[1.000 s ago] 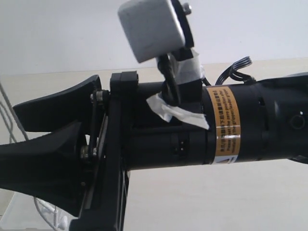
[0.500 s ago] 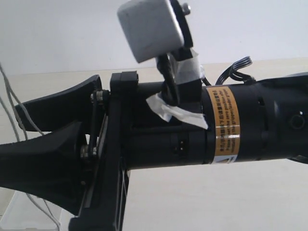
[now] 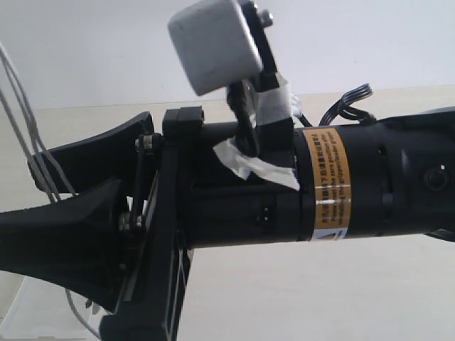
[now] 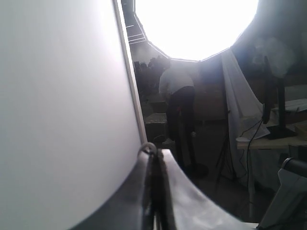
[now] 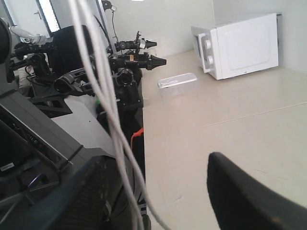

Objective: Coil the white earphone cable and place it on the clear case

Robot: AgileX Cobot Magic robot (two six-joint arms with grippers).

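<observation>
We judge the coiling to be under way. The right gripper [image 5: 156, 165] stands with its jaws spread, and the white earphone cable [image 5: 103, 86] runs in several strands through the gap, close by one finger [image 5: 81, 191]. The spread fingers therefore seem to serve as a form to wind around, not as a clamp. In the exterior view the strands come steeply down from the upper left edge and cross the tip of the upper finger. They pass behind the lower finger and show again low down beside the clear case [image 3: 28, 316], which lies on the table [image 3: 320, 298] under the gripper. The left gripper [image 4: 154, 153] points about level into the room, its fingers pressed together. A thin curve at their tips is most likely the cable pinched there, which would explain the taut rise. A second ago only a faint strand showed at the edge and loops lay by the case. Now the strands stand higher, steeper and more numerous, and the wrist camera housing [image 3: 213, 46] has tilted a little.
</observation>
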